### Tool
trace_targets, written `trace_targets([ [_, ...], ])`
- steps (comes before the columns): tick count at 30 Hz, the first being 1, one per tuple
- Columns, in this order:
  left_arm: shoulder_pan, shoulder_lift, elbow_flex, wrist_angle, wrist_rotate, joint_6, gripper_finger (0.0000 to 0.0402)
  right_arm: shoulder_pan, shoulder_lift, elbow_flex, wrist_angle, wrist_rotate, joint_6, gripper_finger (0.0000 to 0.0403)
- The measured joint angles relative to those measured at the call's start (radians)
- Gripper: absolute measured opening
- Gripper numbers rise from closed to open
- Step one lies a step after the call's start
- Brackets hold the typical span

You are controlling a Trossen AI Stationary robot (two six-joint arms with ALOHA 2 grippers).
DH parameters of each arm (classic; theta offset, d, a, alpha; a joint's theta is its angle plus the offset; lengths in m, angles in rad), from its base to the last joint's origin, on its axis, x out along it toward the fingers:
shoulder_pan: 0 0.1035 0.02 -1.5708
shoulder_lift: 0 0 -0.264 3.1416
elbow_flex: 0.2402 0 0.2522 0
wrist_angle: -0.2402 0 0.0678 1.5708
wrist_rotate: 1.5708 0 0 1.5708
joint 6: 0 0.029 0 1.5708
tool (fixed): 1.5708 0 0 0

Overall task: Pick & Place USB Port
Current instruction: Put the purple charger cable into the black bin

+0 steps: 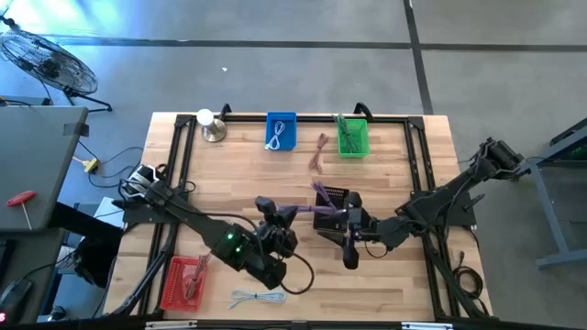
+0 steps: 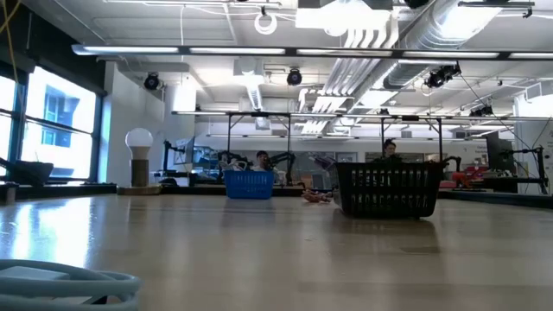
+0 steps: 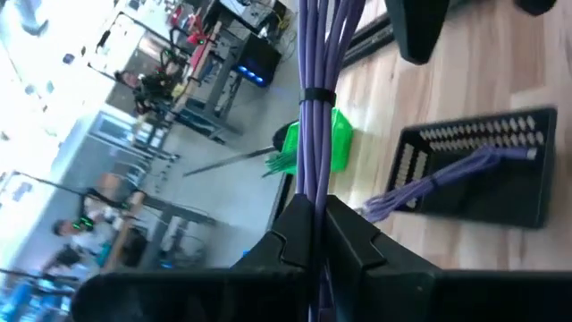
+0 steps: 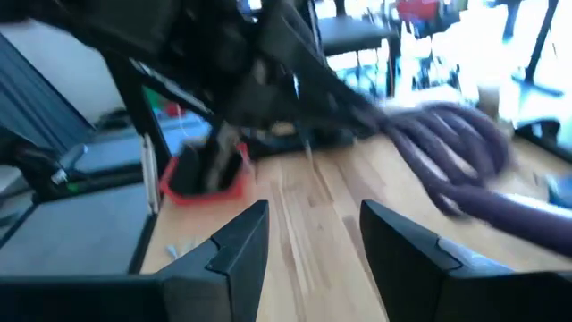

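Observation:
My left gripper is shut on a bundle of purple USB cable, bound by a black tie and held above the middle of the table. The bundle reaches toward the black basket, where another purple cable hangs over the rim. My right gripper stands open just right of the basket with nothing between its fingers. In its wrist view the purple loop shows ahead. My left gripper pinches the purple bundle between its two fingers, just below the black tie. The strands run lengthwise out past the fingertips. The bundle is lifted clear of the table, and its free loops stretch toward the black basket.
A blue basket with a white cable and a green basket stand at the far edge, a pink cable between them. A red basket and a loose white cable lie near the front. A lamp stands far left.

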Motion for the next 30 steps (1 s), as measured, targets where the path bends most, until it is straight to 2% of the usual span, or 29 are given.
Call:
trace_targets([
  [6,0.000,0.000,0.000,0.127,0.083,0.022,0.0006,0.000,0.000,0.000,0.090,-0.020,-0.138,0.0169],
  [11,0.000,0.000,0.000,0.253,0.179,0.098,0.0006,0.000,0.000,0.000,0.087,-0.016,-0.161,0.0169],
  [20,0.001,-0.001,0.000,0.363,0.349,0.105,0.0006,0.001,0.000,0.000,0.089,-0.027,-0.169,0.0169],
  [25,0.000,-0.001,0.000,0.389,0.384,0.108,0.0006,0.000,0.000,0.000,0.091,-0.077,-0.182,0.0169],
  [30,0.000,-0.001,0.000,0.395,0.406,0.108,0.0007,0.000,0.000,0.000,0.097,-0.083,-0.187,0.0158],
])
